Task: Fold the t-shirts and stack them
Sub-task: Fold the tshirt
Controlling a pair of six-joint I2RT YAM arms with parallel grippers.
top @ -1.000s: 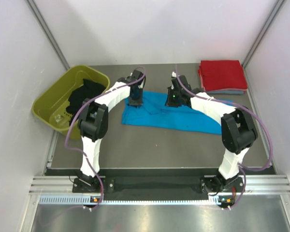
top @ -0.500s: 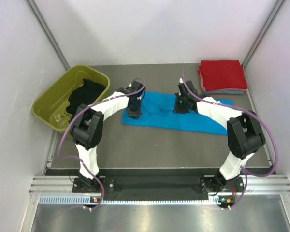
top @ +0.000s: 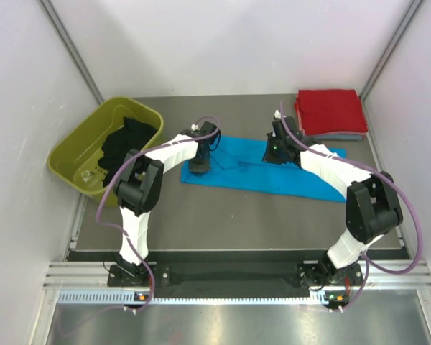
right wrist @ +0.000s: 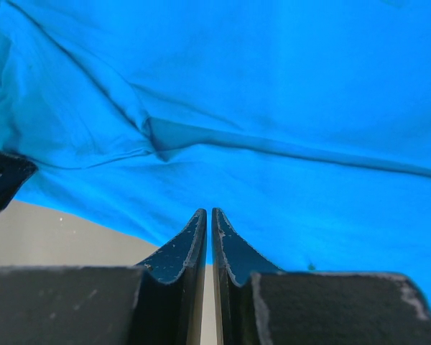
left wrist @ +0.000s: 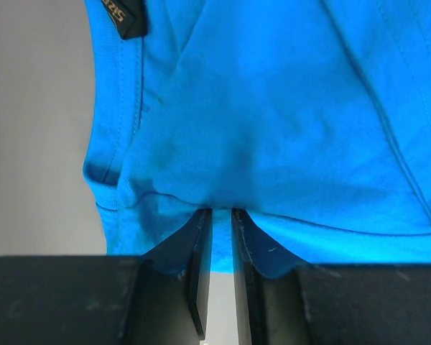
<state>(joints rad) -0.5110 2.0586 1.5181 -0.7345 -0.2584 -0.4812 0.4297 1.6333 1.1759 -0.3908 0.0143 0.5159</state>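
Grey table: we log olive tub, red t-shirt; left gripper, right gripper each empty above turquoise t-shirt

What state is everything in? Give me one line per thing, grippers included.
turquoise t-shirt: spread out flat, only partly folded.
left gripper: nearly shut and empty, low over the turquoise t-shirt.
right gripper: shut and empty, above the turquoise t-shirt.
red t-shirt: folded, top of the stack.
grey-blue t-shirt: folded, under the red one.
black t-shirt: crumpled, unfolded, in the tub.
olive-green tub: upright, holding the black t-shirt.
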